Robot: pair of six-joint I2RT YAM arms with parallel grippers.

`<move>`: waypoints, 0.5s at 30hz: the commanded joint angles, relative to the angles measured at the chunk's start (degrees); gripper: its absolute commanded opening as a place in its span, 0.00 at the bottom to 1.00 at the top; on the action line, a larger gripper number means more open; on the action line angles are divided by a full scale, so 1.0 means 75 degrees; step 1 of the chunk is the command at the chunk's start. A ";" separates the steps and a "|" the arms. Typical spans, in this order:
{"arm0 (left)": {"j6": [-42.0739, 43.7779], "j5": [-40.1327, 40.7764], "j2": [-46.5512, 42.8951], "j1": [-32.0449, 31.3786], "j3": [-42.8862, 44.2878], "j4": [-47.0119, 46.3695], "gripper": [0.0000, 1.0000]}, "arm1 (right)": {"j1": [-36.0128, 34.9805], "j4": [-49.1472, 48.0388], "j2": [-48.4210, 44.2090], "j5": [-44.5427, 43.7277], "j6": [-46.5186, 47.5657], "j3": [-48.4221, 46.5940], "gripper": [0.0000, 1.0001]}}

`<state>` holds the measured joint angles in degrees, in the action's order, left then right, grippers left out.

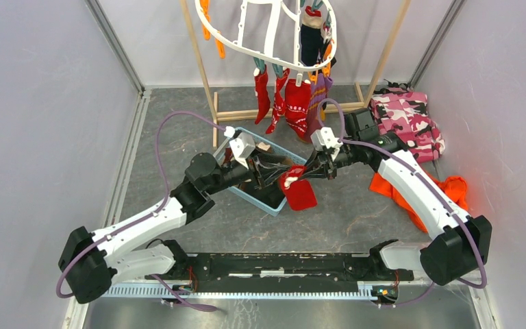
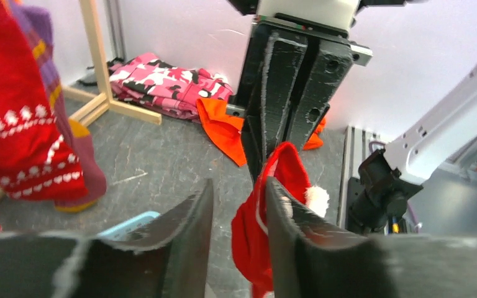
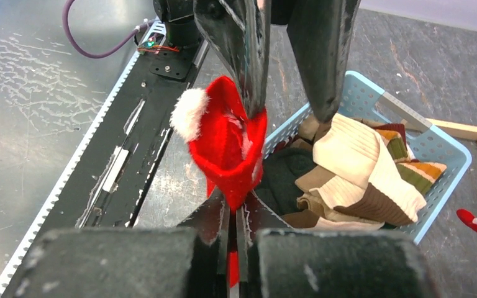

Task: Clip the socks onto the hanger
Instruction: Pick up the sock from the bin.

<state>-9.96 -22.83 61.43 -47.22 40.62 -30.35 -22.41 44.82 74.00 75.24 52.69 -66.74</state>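
Two black two-finger grippers are meeting at the centre of the overhead view, above a grey tabletop (image 1: 356, 219). Item one: the right gripper (image 3: 237, 210) is clenching its jaws on the edge of a red fabric sock with a white pompom (image 3: 223, 143), which is hanging in the air at the edge of a light-blue plastic basket (image 3: 363, 99). Item two: the left gripper (image 2: 239, 186) is holding its jaws parted around that sock, one finger touching it, the other standing apart. Several beige, brown and striped socks (image 3: 354, 167) are lying heaped in the basket. At top centre, a large white plastic oval hanger (image 1: 272, 41) is hanging between the poles of a light wooden rack (image 1: 202, 58). Red patterned socks (image 1: 297, 103), a purple striped sock (image 1: 318, 92) and a navy sock (image 1: 309, 42) are dangling from its clips. At right, a pink camouflage garment (image 1: 407, 120) and a plain orange cloth (image 1: 452, 186) are lying on the tabletop.
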 commanded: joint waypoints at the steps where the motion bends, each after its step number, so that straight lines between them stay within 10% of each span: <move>1: -0.0720 0.1179 -0.0709 0.0097 -0.0337 -0.0157 0.52 | 0.0064 0.0015 -0.0100 -0.0435 -0.0168 -0.0242 0.00; 10: -0.1828 0.1367 -0.1830 0.0946 -0.0643 0.1144 0.98 | 0.0414 0.0166 -0.0145 -0.0622 0.0028 -0.0147 0.00; 15: -0.2531 0.0548 -0.1690 0.1786 -0.0496 0.1231 1.00 | 0.0474 0.0176 -0.0129 -0.0622 0.0017 -0.0156 0.00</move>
<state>-22.28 -15.14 48.05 -37.30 35.86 -22.96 -19.18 45.63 73.97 70.41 52.38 -66.74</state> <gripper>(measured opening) 0.994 0.025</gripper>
